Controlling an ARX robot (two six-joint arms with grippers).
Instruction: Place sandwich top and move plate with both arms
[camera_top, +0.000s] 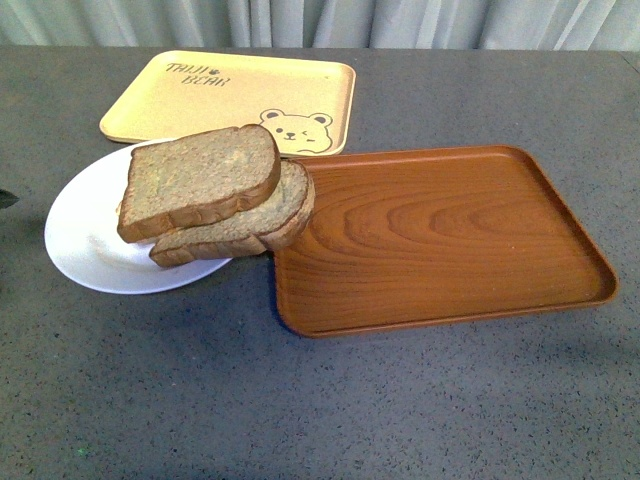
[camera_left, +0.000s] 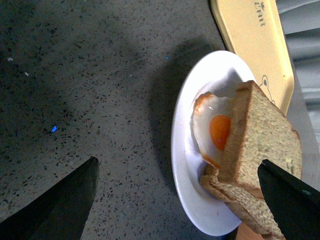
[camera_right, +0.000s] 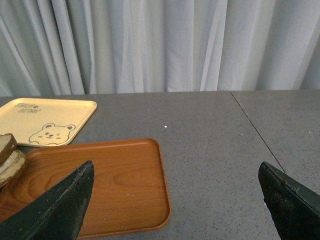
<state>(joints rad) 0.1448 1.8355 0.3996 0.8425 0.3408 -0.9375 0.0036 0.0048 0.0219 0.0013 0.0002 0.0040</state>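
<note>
The sandwich top (camera_top: 200, 180) lies tilted on a longer bread slice (camera_top: 275, 215), both on the white plate (camera_top: 85, 245) at the table's left. In the left wrist view a fried egg (camera_left: 215, 127) shows between the slices, under the sandwich top (camera_left: 265, 145), with bare plate (camera_left: 187, 165) beside it. My left gripper (camera_left: 177, 162) hangs open above the plate's edge, one finger over the table and the other (camera_left: 290, 200) over the bread. My right gripper (camera_right: 175, 165) is open over bare table beside the brown tray. Only a tip of my left gripper shows in the front view.
A brown wood-grain tray (camera_top: 450, 235) lies right of the plate, its left rim under the lower slice's overhang. A pale yellow bear-print tray (camera_top: 230, 95) sits behind the plate. Grey curtains (camera_right: 160, 45) hang behind the table's far edge.
</note>
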